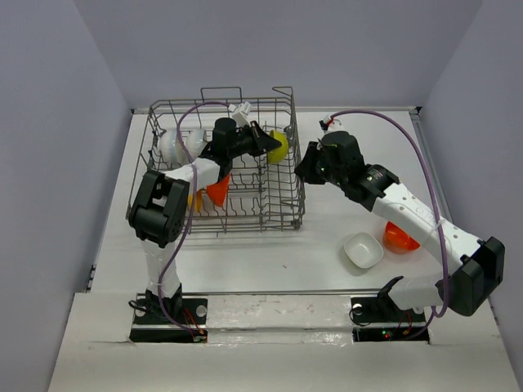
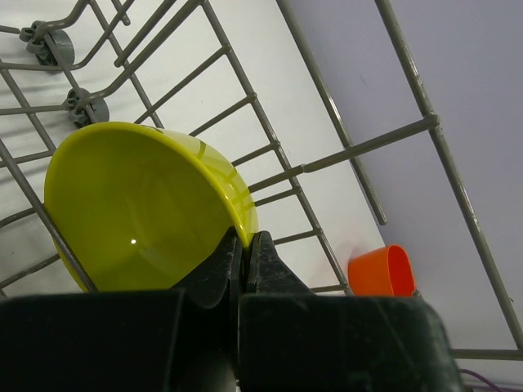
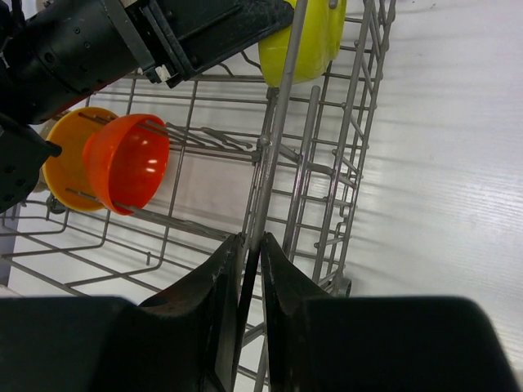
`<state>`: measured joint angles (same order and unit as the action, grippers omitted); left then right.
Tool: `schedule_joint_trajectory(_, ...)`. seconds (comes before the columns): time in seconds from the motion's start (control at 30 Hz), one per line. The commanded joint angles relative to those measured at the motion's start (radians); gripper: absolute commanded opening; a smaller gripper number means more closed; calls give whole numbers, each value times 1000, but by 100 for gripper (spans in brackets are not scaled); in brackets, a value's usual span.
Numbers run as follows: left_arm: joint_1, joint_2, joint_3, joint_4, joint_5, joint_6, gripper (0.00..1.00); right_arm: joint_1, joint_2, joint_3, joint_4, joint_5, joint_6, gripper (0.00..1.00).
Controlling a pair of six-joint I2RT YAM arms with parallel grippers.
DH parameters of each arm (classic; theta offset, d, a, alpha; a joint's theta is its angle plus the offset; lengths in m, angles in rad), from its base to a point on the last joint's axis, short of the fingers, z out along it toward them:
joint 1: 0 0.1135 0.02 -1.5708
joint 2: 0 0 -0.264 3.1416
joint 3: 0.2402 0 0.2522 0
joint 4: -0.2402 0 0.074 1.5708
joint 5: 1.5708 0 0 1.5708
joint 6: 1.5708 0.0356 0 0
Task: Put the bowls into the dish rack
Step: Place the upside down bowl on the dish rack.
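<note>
The grey wire dish rack (image 1: 245,220) stands at the back left of the table. My left gripper (image 1: 265,143) reaches inside it, shut on the rim of a lime green bowl (image 1: 279,147) held near the right wall; the left wrist view shows the pads (image 2: 265,253) pinching that bowl (image 2: 139,204). My right gripper (image 3: 251,241) is shut on the top wire (image 3: 282,122) of the rack's right side. A red-orange bowl (image 3: 127,162) and an orange-yellow bowl (image 3: 69,159) sit on edge among the tines. White bowls (image 1: 172,145) rest at the rack's back left.
A squarish white bowl (image 1: 363,250) and a red-orange bowl (image 1: 399,238) lie on the table right of the rack, under my right arm. The left arm's body (image 3: 122,41) crosses above the rack. Walls close in on three sides.
</note>
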<state>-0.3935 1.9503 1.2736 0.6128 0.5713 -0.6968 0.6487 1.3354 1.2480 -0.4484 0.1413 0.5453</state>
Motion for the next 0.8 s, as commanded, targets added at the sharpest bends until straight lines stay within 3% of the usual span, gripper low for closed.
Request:
schedule_joint_trajectory(0.0,51,-108,-14,-14,-114,98,0,-6,-8,-24,-1,58,-25,19)
schedule_joint_trajectory(0.23,59,-120,-33,-51,-143,122,0,-6,-7,-28,1,60,-24,19)
schedule_joint_trajectory(0.53,68,-131,-49,-59,-160,125,7,-6,-4,-27,1,61,-18,19)
schedule_joint_trajectory(0.63,70,-134,-54,-61,-168,128,14,-6,-4,-27,1,61,-18,19)
schedule_joint_trajectory(0.77,71,-139,-60,-64,-177,131,13,-6,-2,-27,2,66,-18,19)
